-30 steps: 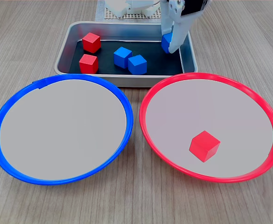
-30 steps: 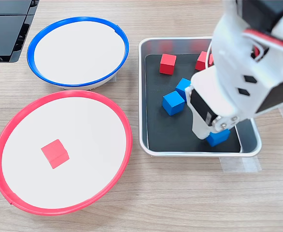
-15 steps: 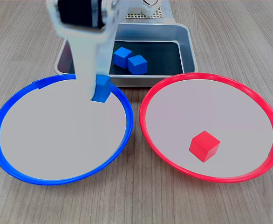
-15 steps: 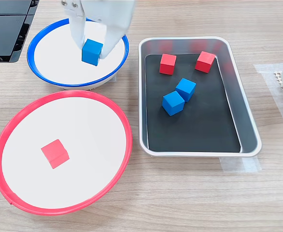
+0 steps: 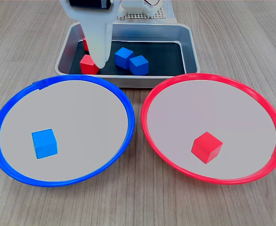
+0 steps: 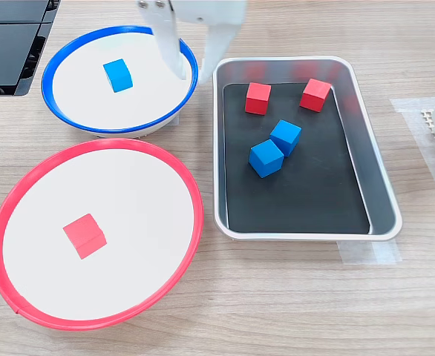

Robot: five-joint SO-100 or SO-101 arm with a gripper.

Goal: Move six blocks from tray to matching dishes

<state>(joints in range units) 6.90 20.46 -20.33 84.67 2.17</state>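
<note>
wooden table [image 6: 292,297], empty parted tool [image 6: 191,68] aloft

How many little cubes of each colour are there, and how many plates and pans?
Red cubes: 3
Blue cubes: 3
Round plates: 2
Metal pan: 1
Total: 9

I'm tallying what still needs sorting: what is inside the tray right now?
In the second exterior view the tray holds two red blocks and two blue blocks. In the first exterior view the gripper partly covers both red ones.
</note>
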